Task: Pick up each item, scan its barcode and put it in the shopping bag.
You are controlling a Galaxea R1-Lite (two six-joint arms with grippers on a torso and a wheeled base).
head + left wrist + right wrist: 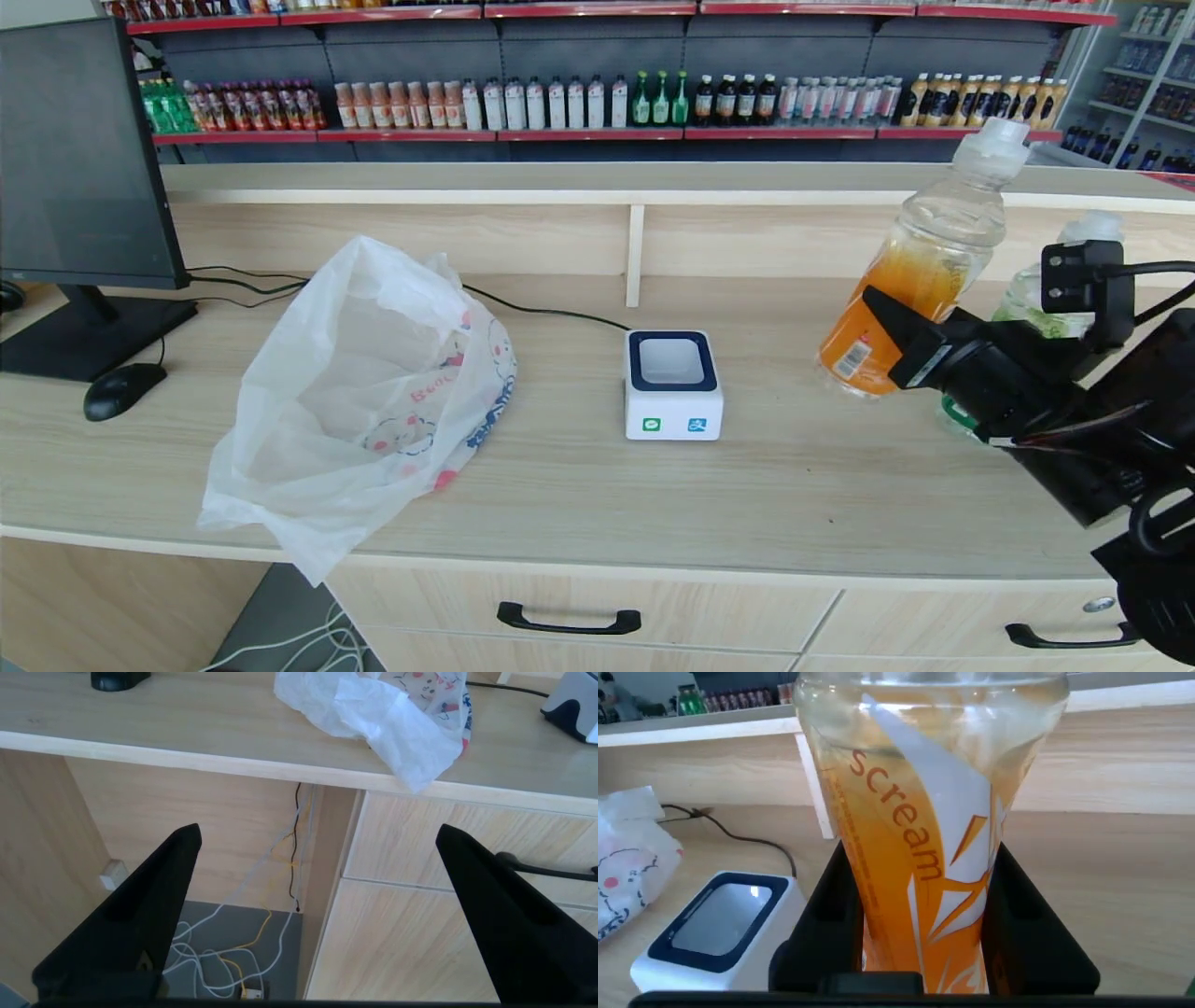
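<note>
My right gripper [882,350] is shut on an orange drink bottle [910,275], which hangs tilted above the counter's right side, white cap up and away. The same orange bottle [920,849] stands between the black fingers [1027,924] in the right wrist view. A white scanner [673,384] with a blue-rimmed window sits mid-counter, left of the bottle; the scanner [715,929] also appears past the bottle. A white plastic shopping bag [369,392] lies open on the counter's left. My left gripper [318,915] is open, slightly higher than the counter edge, in front of the cabinet, with the bag [392,714] hanging over the edge ahead of it.
A second, greenish bottle [1050,299] stands behind my right arm. A monitor [79,159] and mouse [121,390] occupy the far left. A cable [551,313] runs from the scanner to the back. A raised ledge [635,201] lines the counter's far side. Drawer handles [568,620] sit below.
</note>
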